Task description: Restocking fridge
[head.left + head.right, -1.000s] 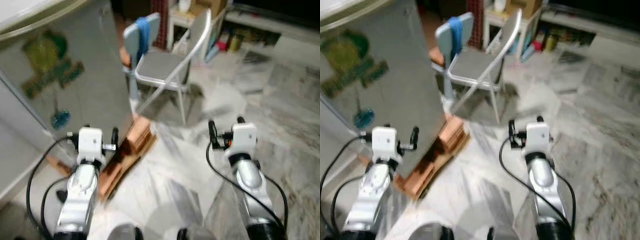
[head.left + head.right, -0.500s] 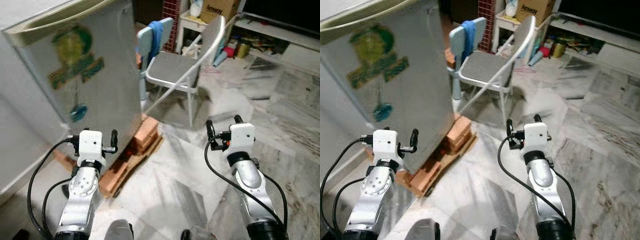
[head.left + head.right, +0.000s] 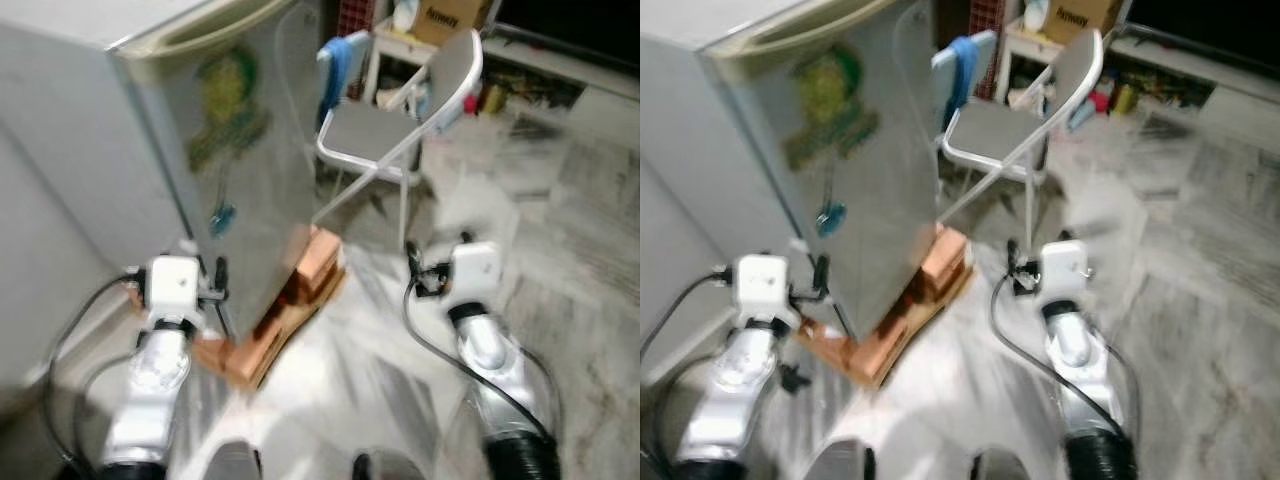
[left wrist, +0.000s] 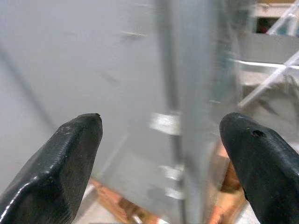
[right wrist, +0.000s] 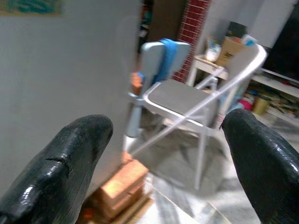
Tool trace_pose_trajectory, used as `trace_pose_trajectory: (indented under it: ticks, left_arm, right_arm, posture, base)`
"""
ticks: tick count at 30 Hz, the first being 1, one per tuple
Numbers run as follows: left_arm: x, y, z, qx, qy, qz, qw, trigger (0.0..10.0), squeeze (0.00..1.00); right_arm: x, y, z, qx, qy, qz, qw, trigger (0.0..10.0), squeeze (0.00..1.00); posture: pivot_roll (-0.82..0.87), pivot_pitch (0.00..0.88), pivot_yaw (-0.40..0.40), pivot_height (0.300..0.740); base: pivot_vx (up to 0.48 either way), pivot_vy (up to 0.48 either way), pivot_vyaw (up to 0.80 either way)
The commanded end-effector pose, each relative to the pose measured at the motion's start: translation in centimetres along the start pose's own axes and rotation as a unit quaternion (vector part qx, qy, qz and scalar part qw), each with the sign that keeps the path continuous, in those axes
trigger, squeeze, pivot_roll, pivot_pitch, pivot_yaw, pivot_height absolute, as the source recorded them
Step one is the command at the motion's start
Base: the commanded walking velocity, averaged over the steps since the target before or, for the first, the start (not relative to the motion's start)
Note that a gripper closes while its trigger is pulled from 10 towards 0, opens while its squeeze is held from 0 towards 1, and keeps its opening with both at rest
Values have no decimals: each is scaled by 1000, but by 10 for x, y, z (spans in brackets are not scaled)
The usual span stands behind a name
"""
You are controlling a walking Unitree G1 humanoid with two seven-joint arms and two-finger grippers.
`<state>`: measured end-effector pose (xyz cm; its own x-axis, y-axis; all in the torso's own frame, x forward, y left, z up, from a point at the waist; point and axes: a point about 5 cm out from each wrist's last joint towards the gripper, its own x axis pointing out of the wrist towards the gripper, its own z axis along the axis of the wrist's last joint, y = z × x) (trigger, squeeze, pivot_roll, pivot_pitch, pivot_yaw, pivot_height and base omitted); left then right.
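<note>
Approaching: you have turned the view toward the fridge [image 3: 200, 150]; against the frames of half a second ago its corner edge sits more central and closer, while the things themselves have not shifted. The present frames are blurred, so the robot reads as walking.
Task meaning: this looks like the approach stage of restocking; the door appears closed, nothing is carried, and no goods to stock can be made out.
Fridge: it stands ahead on the left, raised on bricks [image 3: 318, 262] laid over a wooden pallet [image 3: 255, 352], with stickers on the face toward you.
Left gripper [image 4: 163, 154]: raised in front of the fridge's lower corner, close to it but apart; the jaws stand wide open and hold nothing.
Right gripper [image 5: 166, 158]: raised over bare marble floor [image 3: 580, 240], looking past the fridge side to the folding chair [image 3: 395, 125]; the jaws stand wide open and empty.
Edges: the 2 to mind are the vertical corner of the fridge beside the left arm and the pallet, which juts out past the fridge base toward your feet.
Open room: the floor to the right and ahead of the right arm is free; the chair, with a blue cloth [image 3: 338, 60] on another chair behind it, closes the gap behind the fridge.
Next move: I judge you need to square up to the door face before reaching.
</note>
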<state>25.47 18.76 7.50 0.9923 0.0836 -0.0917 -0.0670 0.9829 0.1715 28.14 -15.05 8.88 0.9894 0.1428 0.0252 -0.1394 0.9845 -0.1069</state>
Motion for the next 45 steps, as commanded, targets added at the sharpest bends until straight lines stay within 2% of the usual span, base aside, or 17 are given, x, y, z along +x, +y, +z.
trace_pose_trajectory:
  ticks: [1,9,21,29,35,41,45]
  left_arm:
    - [-1,-8,1,-5,-2,-10,1000,10000,0]
    - [-4,-6,5,1,-18,-9,1000,10000,0]
    - [12,1,14,-11,-31,-10,999,10000,0]
    - [23,2,15,-21,-31,19,999,10000,0]
    - [21,-2,14,-23,-33,12,999,10000,0]
    - [21,-4,14,-24,-35,6,999,10000,0]
    - [21,-7,15,-19,-42,-2,999,10000,0]
  right_arm:
    - [0,-11,0,-9,1,-11,1000,10000,0]
    - [2,-10,-1,-16,7,-5,1000,10000,0]
    - [4,-11,1,-17,3,-5,1000,10000,0]
    - [5,-11,2,-20,0,-3,1000,10000,0]
    - [5,-11,2,-21,0,-3,1000,10000,0]
    - [5,-11,2,-21,1,-2,1000,10000,0]
    - [5,-11,1,-21,3,-2,1000,10000,0]
  posture:
    - [88,71,-46,740]
    - [92,74,-58,740]
    - [76,92,-56,740]
    - [72,94,-60,740]
    - [70,94,-59,740]
    - [73,97,-59,740]
    - [73,96,-61,740]
  base:
    - [0,480,0]
    - [0,104,-200]
    - [0,0,-800]
    - [0,0,-580]
    - [0,320,0]
    - [0,0,0]
    - [68,383,-759]
